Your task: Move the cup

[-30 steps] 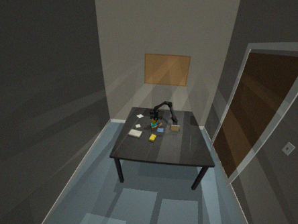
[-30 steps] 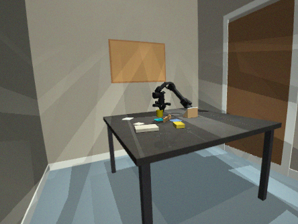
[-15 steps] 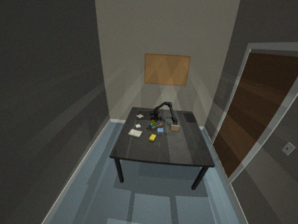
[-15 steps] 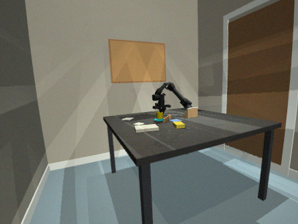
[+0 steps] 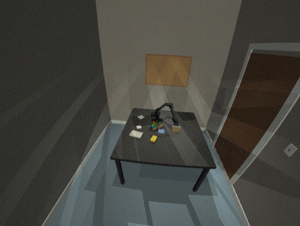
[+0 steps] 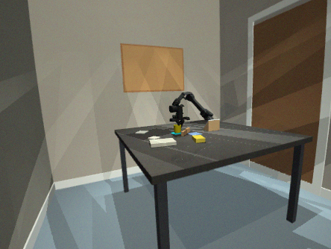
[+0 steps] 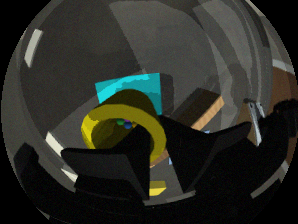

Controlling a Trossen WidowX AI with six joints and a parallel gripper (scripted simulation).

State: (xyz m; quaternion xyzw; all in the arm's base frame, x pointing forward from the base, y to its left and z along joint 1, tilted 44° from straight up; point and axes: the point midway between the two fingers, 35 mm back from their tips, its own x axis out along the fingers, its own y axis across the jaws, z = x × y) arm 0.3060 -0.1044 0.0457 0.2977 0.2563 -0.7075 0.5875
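Observation:
The yellow cup (image 5: pixel 155 124) (image 6: pixel 177 129) (image 7: pixel 91 127) is upright or nearly so over the cyan pad (image 5: pixel 153 126) (image 6: pixel 173 133) (image 7: pixel 150 82). Its base is at or just above the pad; I cannot tell whether they touch. Several marbles (image 7: pixel 128 125) lie inside the cup in the wrist view. My gripper (image 6: pixel 180 124) (image 7: pixel 153 119) is shut on the cup's wall, with one finger inside the rim and one outside. The blue pad (image 5: pixel 161 131) (image 6: pixel 194 133) lies to the right, mostly hidden behind the fingers in the wrist view.
A wooden bar (image 5: pixel 157 128) (image 6: pixel 186 132) (image 7: pixel 212 112) lies between the pads. A wooden block (image 5: pixel 176 129) (image 6: pixel 212 125) stands by the arm's base. A yellow block (image 5: pixel 153 139) (image 6: pixel 198 139) and a white slab (image 5: pixel 136 134) (image 6: pixel 162 142) lie nearer the front.

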